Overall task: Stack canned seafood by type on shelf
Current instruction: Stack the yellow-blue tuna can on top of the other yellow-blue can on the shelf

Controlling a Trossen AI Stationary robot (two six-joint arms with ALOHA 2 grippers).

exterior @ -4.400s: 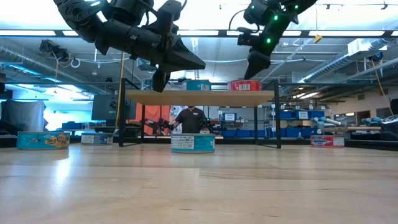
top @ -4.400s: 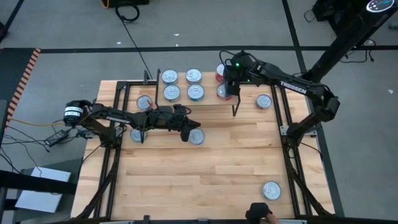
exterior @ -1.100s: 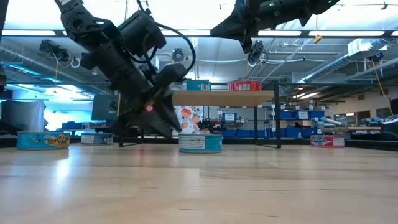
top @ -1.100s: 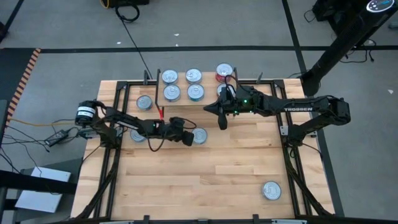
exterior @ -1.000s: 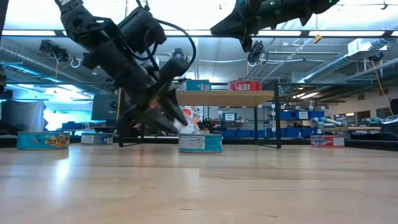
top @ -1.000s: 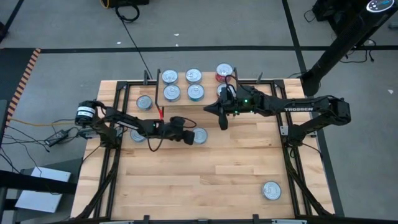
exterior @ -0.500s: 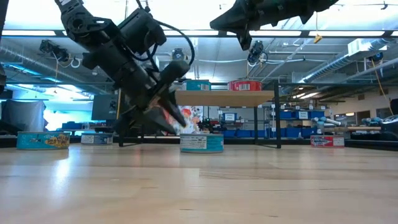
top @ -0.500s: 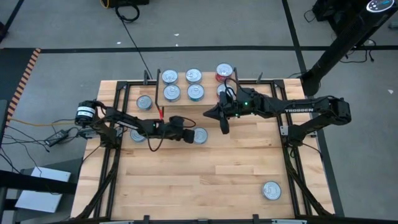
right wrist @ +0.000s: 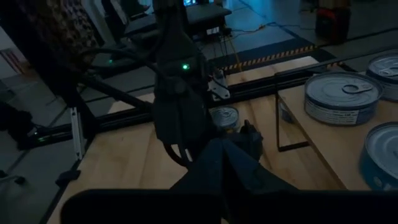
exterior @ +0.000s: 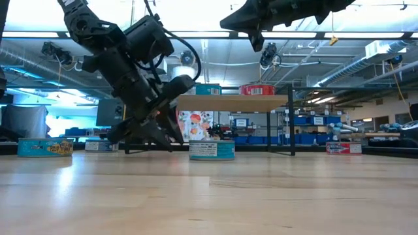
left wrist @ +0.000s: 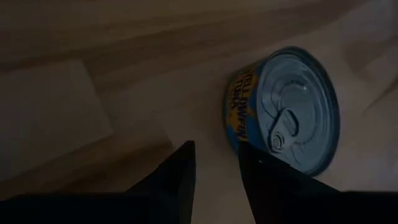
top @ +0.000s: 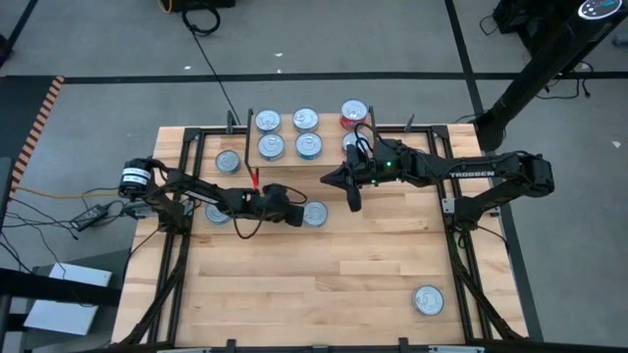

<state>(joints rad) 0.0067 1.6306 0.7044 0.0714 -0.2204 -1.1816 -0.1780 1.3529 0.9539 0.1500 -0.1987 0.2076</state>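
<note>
Front tin: one canned seafood tin [top: 428, 299] stands alone near the table's front right corner, well apart from both arms.
Tin at work: blue-sided tin [left wrist: 286, 112] upright on the tabletop [top: 324, 284], in front of the shelf; its yellow side lettering looks like "YELLOWFIN", and the pull tab faces up.
Left gripper: left gripper [left wrist: 214, 149] is low over the table on a nearly outstretched arm, angled steeply down. Its fingers are a narrow gap apart with nothing between them. The tin sits just outside one finger, and contact cannot be told.
Right gripper: right gripper [top: 329, 178] hangs high over the shelf's front edge, pointing towards the left arm, fingers pressed together and empty.
Arm writing: "TROSSEN" [top: 469, 174] in white on the right forearm.
Side tins: two more tins on the table left of the shelf; the low view shows one [exterior: 44, 147] with a label ending "TUNA".
Shelf: shelf [top: 329, 159] stands at the table's back, holding six tins, one partly hidden by the right arm; a teal one [exterior: 208, 89] and a red one [exterior: 257, 89] show at its edge.
Count: ten tins visible from above.
</note>
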